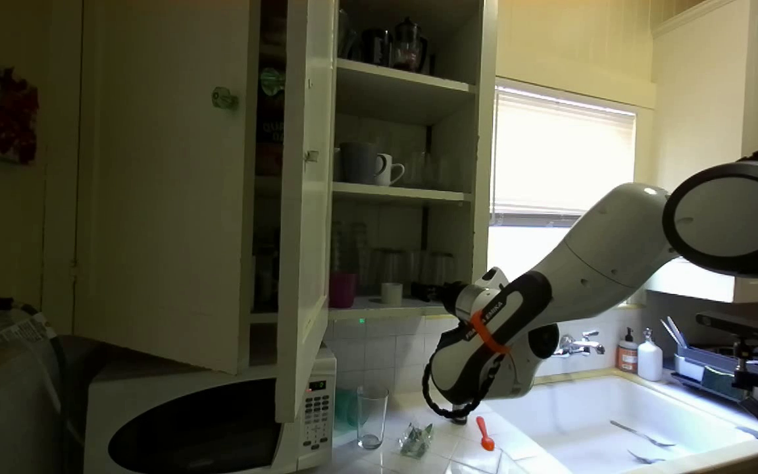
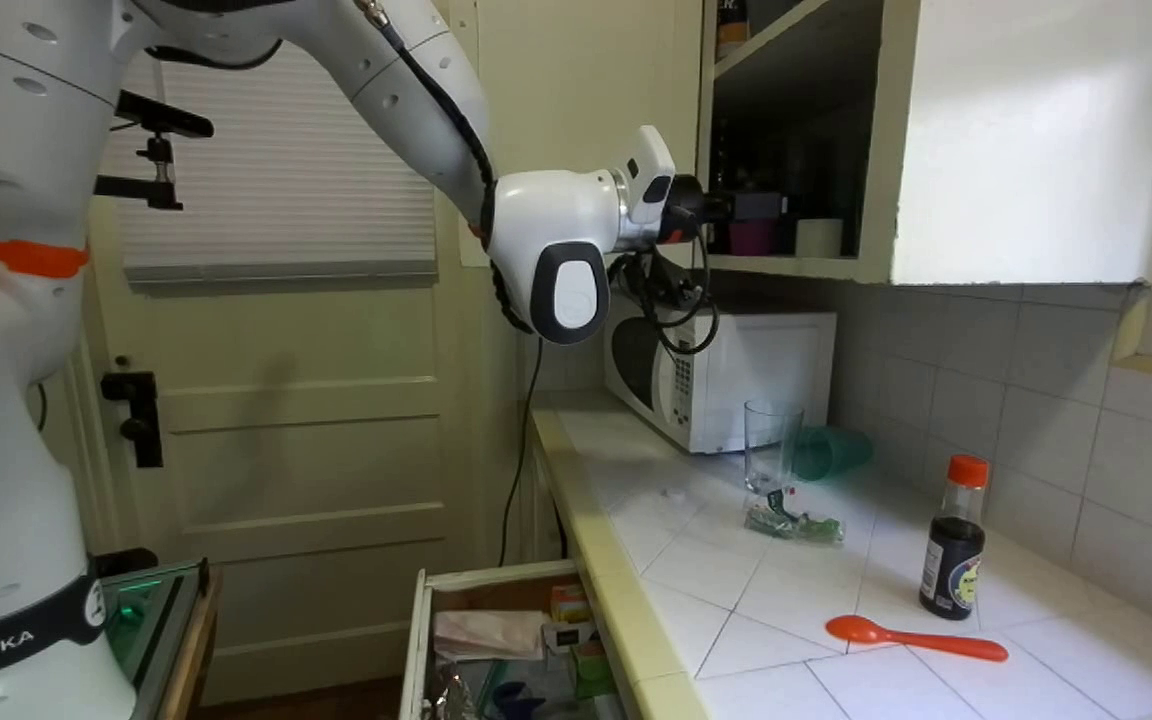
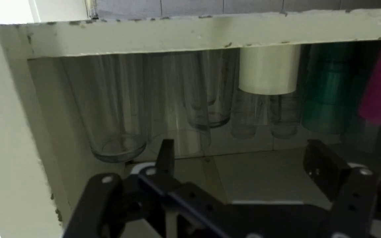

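At cupbd shelf (image 3: 127, 39), gripper (image 3: 240, 147) w/ fingers spread, nr wht cup (image 3: 270, 71) & glasses (image 3: 107, 110)

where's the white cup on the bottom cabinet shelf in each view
In an exterior view: white cup just below centre.
In an exterior view: white cup above, right of centre.
In the wrist view, upside down: white cup above, right of centre.
Shared landmark: magenta cup, left of it in both exterior views, right of it in the wrist view.
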Available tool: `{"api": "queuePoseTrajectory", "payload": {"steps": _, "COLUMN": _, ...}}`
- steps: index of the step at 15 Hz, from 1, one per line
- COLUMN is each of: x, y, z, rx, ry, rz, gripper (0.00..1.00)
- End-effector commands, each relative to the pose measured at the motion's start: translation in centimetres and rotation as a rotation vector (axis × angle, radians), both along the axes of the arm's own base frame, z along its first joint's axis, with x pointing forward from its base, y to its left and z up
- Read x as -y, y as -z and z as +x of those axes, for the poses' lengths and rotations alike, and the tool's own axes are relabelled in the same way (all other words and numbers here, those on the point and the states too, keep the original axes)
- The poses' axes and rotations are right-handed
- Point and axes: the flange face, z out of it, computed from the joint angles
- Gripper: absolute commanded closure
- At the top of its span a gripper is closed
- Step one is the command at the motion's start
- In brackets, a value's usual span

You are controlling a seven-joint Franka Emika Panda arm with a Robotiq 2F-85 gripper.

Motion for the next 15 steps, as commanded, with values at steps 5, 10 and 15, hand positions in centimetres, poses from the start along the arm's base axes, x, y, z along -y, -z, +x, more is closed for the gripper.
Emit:
{"api": "queuePoseTrajectory", "payload": {"steps": 5, "x": -0.2, "y": 0.4, "z": 4.8, "rx": -0.015, "ry": -0.022, "rz": 0.078, "gripper": 0.0}}
{"api": "queuePoseTrajectory", "payload": {"steps": 10, "x": -0.7, "y": 0.6, "z": 7.4, "rx": -0.046, "ry": -0.037, "rz": 0.092, "gripper": 0.0}}
{"api": "queuePoseTrajectory", "payload": {"steps": 15, "x": -1.3, "y": 1.2, "z": 9.5, "rx": -0.08, "ry": -0.05, "rz": 0.091, "gripper": 0.0}}
